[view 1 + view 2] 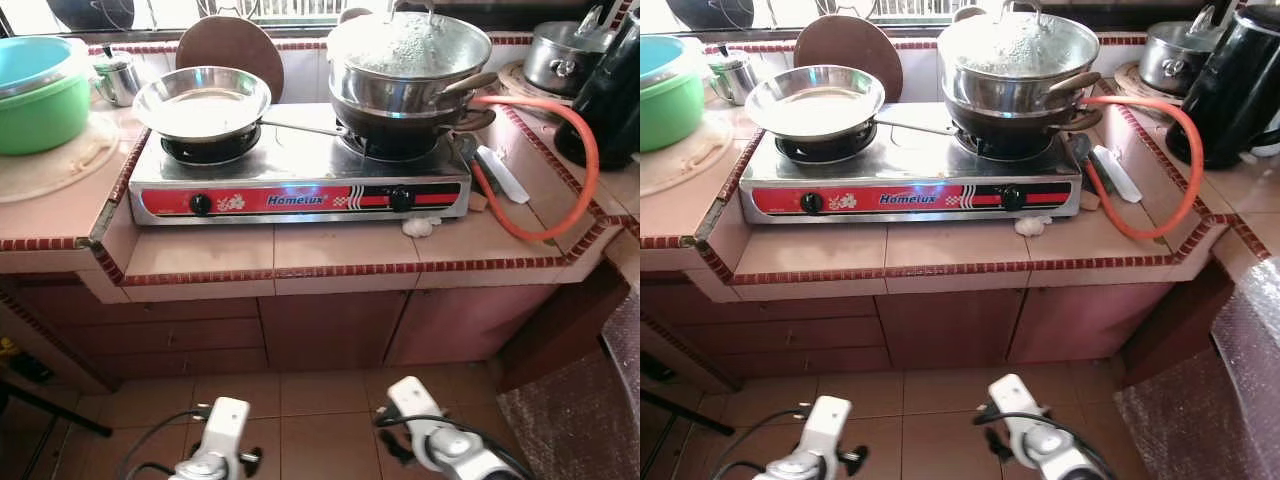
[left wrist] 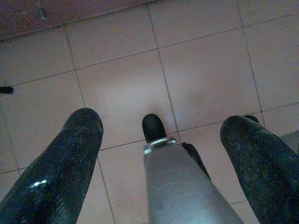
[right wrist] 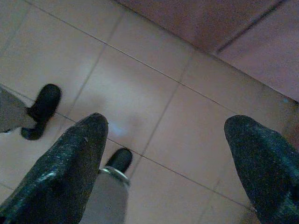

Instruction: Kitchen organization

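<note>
Left eye view: I'm parked facing the tiled table [image 1: 340, 245] w/ the gas stove [image 1: 300, 180] on it, and by my read nothing's been tidied yet. Frying pan [image 1: 203, 100] sits on the stove's left burner, stacked pots [image 1: 405, 65] w/ a lid on the right burner; orange hose [image 1: 560, 150] loops off to the right, a white lighter-type thing [image 1: 500, 172] lies just beside the stove, and a small whitish lump [image 1: 418, 227] rests on the tile in front. Green basin [image 1: 40, 95] far left, black kettle [image 1: 612, 90] far right. Both arms hang low over the floor [image 2: 196, 60], well apart from the table. Left gripper [image 2: 161, 135] has fingers spread, holding nothing; right gripper [image 3: 166, 144] same, fingers wide apart, empty, pointed at floor tiles near the cupboard base. So essentially zero done: still need to raise an arm, pick a first item, prob. the loose bits by the stove.
</note>
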You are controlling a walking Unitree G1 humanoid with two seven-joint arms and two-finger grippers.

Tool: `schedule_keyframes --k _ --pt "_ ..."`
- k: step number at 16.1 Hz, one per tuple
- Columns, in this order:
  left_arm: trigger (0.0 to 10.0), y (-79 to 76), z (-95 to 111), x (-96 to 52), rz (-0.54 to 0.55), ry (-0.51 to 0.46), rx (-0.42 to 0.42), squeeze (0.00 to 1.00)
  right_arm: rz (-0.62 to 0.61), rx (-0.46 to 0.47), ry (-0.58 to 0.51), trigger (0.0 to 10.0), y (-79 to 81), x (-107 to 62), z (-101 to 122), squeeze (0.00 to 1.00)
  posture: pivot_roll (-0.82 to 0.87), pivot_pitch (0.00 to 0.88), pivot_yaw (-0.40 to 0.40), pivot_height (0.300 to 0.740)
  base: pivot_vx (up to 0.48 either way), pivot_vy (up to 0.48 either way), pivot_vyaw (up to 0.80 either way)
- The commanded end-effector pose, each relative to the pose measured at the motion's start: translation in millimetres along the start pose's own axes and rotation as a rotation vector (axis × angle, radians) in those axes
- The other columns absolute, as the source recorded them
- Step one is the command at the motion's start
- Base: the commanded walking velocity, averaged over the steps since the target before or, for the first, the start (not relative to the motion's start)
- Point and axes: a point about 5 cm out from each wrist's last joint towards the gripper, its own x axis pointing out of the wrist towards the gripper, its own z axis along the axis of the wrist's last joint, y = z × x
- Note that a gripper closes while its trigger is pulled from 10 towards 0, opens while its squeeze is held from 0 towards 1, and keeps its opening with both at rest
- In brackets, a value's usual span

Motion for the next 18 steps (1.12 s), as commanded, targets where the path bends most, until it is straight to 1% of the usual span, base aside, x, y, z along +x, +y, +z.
schedule_keyframes --k 1,5,10,14,15,18 --pt "10.0 -2.3 0.1 0.1 -0.014 -0.004 -0.004 0.00 0.011 -0.013 0.011 10.0 1.4 -0.1 -2.5 0.00 -0.04 0.044 -0.025 0.740 0.000 0.000 0.00" --pt "10.0 0.5 1.4 0.0 -0.022 -0.001 0.014 0.00 0.023 -0.024 0.026 10.0 6.5 -0.4 -9.1 0.00 -0.04 0.045 -0.013 0.740 0.000 0.425 0.00" --pt "10.0 0.6 -1.2 -0.4 -0.033 0.006 0.037 0.00 0.015 -0.029 0.040 10.0 4.2 -1.6 -14.2 0.00 -0.05 0.045 -0.003 0.740 0.000 0.431 0.00" --pt "10.0 1.9 -2.5 -0.6 -0.032 0.011 0.045 0.00 0.013 -0.030 0.041 10.0 5.1 -1.5 -14.7 0.00 -0.05 0.047 -0.002 0.740 -0.244 0.411 0.00" --pt "10.0 2.1 -3.1 -0.7 -0.033 0.015 0.053 0.00 0.015 -0.029 0.043 10.0 6.2 -1.6 -15.9 0.00 -0.05 0.049 -0.002 0.740 -0.240 0.285 0.00" --pt "10.0 2.5 -4.6 -0.9 -0.032 0.021 0.050 0.00 0.019 -0.033 0.052 10.0 8.0 -2.0 -19.4 0.00 -0.05 0.051 0.000 0.740 -0.080 0.000 0.00"
